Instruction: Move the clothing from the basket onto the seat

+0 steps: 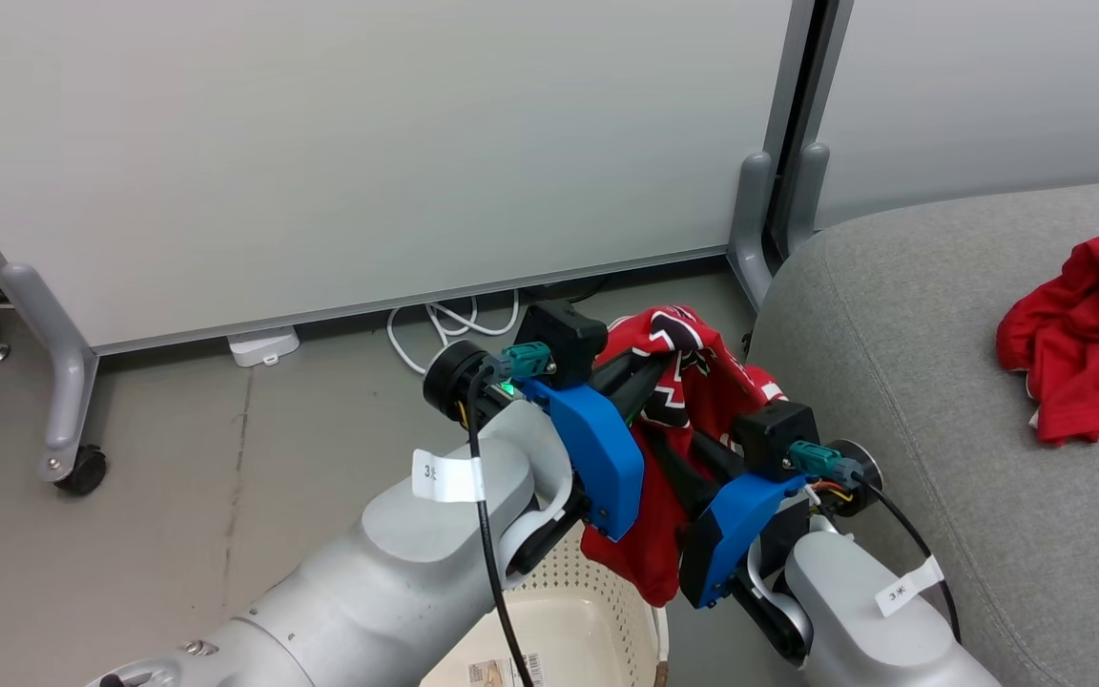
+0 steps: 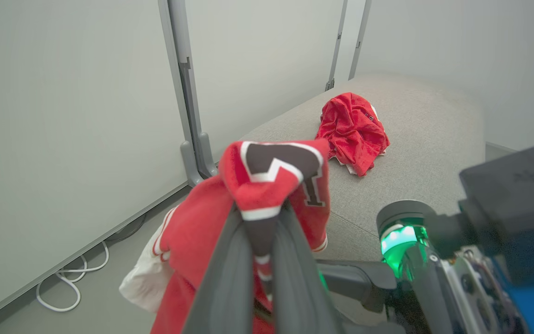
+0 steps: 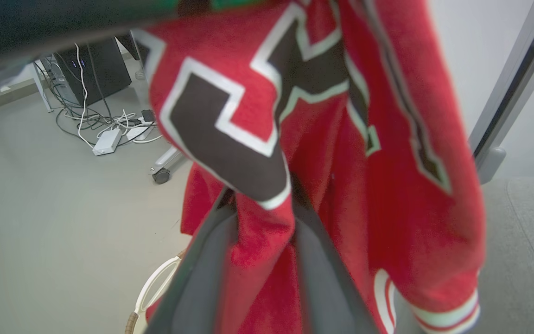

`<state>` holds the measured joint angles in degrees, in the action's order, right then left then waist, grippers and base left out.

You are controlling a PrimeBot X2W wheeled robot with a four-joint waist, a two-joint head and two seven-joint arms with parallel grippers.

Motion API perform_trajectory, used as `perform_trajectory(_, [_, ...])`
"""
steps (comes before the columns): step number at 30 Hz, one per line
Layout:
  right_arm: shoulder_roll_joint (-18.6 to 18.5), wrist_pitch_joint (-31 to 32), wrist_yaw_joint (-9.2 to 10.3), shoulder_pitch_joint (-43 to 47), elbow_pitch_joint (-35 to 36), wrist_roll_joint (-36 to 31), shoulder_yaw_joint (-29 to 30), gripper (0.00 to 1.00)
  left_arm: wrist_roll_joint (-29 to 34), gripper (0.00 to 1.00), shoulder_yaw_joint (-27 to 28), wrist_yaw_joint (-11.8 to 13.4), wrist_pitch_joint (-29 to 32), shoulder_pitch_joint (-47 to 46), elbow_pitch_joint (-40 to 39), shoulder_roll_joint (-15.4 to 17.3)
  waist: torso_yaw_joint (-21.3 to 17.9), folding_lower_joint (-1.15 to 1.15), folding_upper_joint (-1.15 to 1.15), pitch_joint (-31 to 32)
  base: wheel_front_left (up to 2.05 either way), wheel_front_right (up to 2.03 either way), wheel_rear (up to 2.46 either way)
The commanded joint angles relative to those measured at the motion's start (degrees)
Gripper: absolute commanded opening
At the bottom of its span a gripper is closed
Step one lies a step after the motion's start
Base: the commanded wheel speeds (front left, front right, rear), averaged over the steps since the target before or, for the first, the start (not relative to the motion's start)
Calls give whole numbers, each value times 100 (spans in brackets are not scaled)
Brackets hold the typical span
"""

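Your left gripper [image 2: 260,214] clamped the red numbered jersey [image 2: 193,232] over the cream perforated basket [image 1: 588,611], right gripper [image 3: 260,206] straddled it, grip unclear, second red garment [image 1: 1093,334] lay mid-seat on the grey fabric sofa [image 1: 893,382].

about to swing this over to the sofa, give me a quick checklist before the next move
1. left gripper shut on the jersey: ok
2. right gripper closed on the jersey: cannot tell, fabric lies between its fingers
3. jersey hem clear of the basket: cannot tell, it hangs close to the rim
4. bare sofa surface beside the arms: ok
5. other red garment lying on the sofa: ok
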<state>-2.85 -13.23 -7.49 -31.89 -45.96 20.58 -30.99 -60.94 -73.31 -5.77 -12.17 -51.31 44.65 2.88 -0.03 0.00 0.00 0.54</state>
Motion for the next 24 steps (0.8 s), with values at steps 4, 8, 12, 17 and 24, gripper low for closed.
perform_trajectory(4, [-7,-92,-1,-141,-130,130,-27,0,40,0,-18,14,-9,-8,8,1,-18,0,0,6,0,0,0])
perform_trajectory(8, [-7,-147,-1,-206,-197,160,-1,0,49,0,-19,16,-9,5,35,2,-36,0,0,4,0,0,0])
perform_trajectory(12, [-7,-179,-1,-217,-223,170,-2,0,53,0,-20,13,-8,17,57,2,-50,0,0,3,0,0,0])
perform_trajectory(17, [-7,-195,-1,-235,-243,198,-25,0,57,0,-21,3,2,45,79,2,-67,0,0,5,0,0,0])
perform_trajectory(24, [-7,-202,-1,-251,-235,208,-44,0,69,17,-22,10,-26,54,101,1,-81,0,0,3,0,0,0])
